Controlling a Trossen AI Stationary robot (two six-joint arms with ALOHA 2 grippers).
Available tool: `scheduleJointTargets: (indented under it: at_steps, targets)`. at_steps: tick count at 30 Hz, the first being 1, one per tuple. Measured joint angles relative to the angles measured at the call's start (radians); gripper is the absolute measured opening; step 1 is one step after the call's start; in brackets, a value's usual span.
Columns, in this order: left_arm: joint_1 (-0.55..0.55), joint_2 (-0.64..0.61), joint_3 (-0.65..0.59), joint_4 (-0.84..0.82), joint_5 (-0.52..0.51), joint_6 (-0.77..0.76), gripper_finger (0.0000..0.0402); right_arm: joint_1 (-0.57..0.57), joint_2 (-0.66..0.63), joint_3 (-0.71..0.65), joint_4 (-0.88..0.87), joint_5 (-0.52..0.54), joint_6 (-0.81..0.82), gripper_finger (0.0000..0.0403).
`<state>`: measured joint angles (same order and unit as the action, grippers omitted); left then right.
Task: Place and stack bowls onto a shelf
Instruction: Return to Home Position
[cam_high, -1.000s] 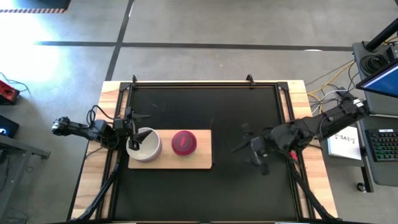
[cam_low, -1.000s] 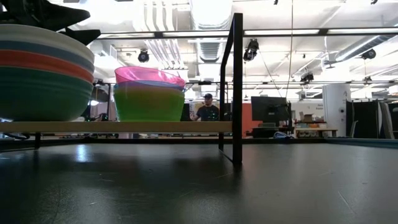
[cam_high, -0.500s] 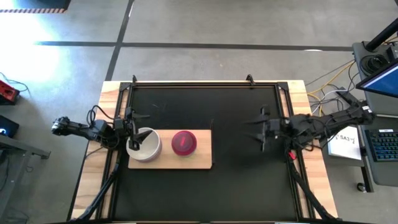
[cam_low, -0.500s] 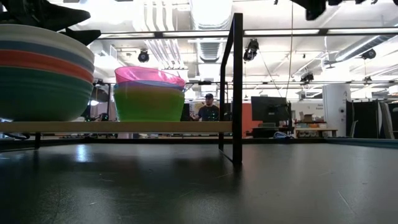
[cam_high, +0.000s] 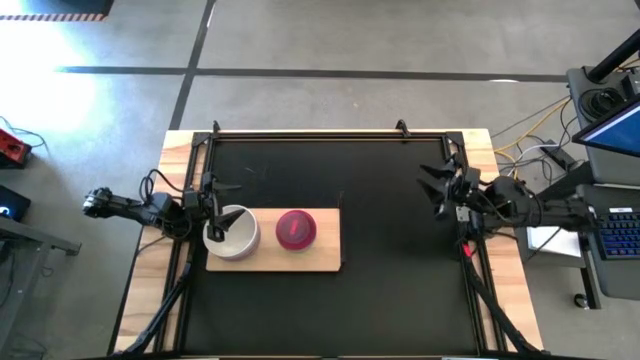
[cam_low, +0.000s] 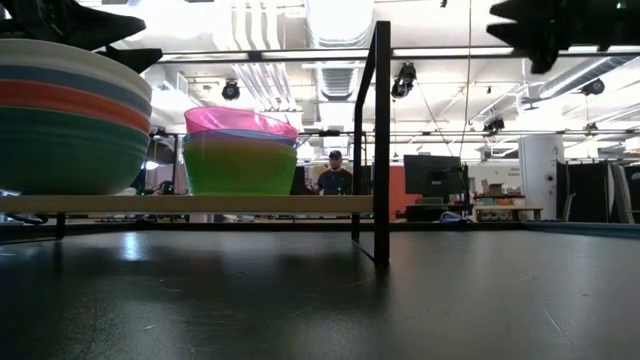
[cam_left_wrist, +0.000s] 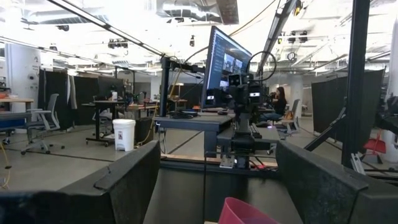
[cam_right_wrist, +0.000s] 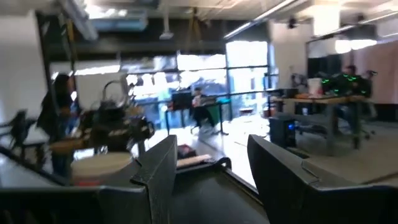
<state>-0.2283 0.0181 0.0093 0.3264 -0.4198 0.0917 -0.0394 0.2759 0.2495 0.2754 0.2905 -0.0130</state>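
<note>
High view: R gripper (cam_high: 438, 186) has pulled back off mid-table over the last sec. It's now by the R frame rail, arm folding toward its base. L gripper (cam_high: 220, 226) hasn't budged and hangs over the white-topped stack (cam_high: 246, 242) at the L end of the shelf (cam_high: 325, 262).

Pincers: R wrist view shows its fingers (cam_right_wrist: 155, 171) spread, nothing between. L wrist view is the same, fingers (cam_left_wrist: 134, 180) wide apart, no grip on anything. Both empty.

Bowls: two stacks on the shelf, none loose on the tabletop (cam_high: 390, 290). Low view shows the near stack banded white / blue / red / dark green. The magenta-topped stack (cam_high: 295, 228) sits beside it w/ a thin blue-ish band, then yellow-green and green under. The near stack looks level and nested square; the magenta top bowl sits tilted, rim higher on the L.

My read: stacking is done and this is the homing leg. R is nearly out, L has yet to go.

Clearance: R side and front of the table are wide open, nothing in R's way. L is the tight one. In low view it's right at the white rim, can't tell if touching. I'd lift it straight up before swinging out, else it could drag the top bowl. Frame post (cam_low: 381, 140) stands just past the shelf's R end. Shelf's L end is close to the L frame rail.
</note>
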Motion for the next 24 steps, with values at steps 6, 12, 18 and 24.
scheduleJointTargets:
  at_steps: [6, 12, 18, 24]
  targets:
    - [0.000, 0.000, 0.000, 0.000, 0.000, 0.000, 0.0302, -0.124, -0.032, -0.073, 0.000, -0.001, 0.093, 0.0185]
    - [0.000, 0.000, 0.000, 0.001, 0.000, 0.000, 0.0302, -0.234, -0.064, -0.118, -0.001, -0.002, 0.108, 0.0185]
    - [0.000, 0.000, 0.000, 0.001, 0.000, 0.000, 0.0302, -0.340, -0.110, -0.150, -0.001, -0.004, 0.122, 0.0185]
    - [0.000, 0.000, 0.000, 0.001, 0.000, 0.000, 0.0302, -0.426, -0.138, -0.159, -0.008, -0.010, 0.146, 0.0185]
